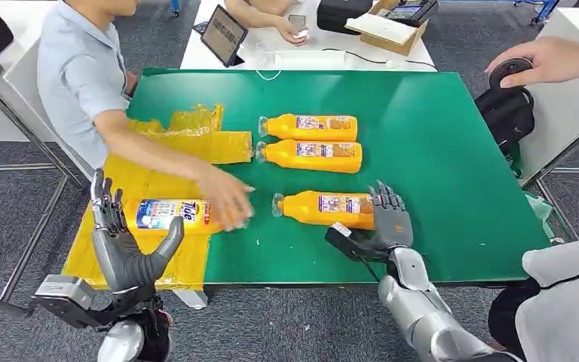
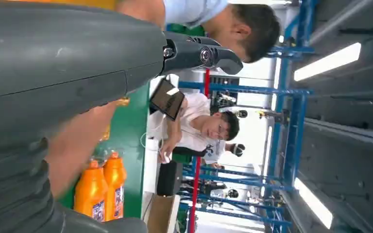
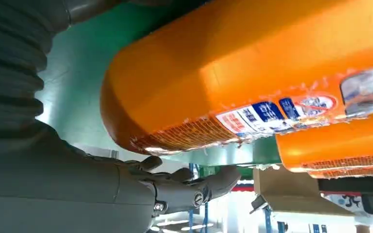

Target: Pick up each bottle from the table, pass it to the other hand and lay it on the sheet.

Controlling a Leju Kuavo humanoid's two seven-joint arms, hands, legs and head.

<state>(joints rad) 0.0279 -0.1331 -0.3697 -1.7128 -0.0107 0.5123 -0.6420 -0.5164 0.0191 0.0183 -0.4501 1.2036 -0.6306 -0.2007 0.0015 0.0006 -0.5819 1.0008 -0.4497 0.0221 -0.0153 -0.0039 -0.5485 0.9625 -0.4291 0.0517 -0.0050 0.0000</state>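
Across my green table point(image 1: 437, 151) a person point(image 1: 83, 68) leans in, arm outstretched. Beyond it, on a white table point(image 1: 301, 56), another holds a phone point(image 1: 222, 34) beside a cardboard box point(image 1: 392, 30). A black bag point(image 1: 507, 113) sits right.

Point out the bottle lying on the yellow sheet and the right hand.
Bottle on the sheet point(image 1: 167, 215), head view, on its blue label.
Right hand point(image 1: 389, 219), head view, on the back of the hand.

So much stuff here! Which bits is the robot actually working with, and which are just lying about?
Part of the job:
- orange bottles
- yellow sheet
- left hand, right hand

Just lying about:
- tablet
- cardboard box
- black bag
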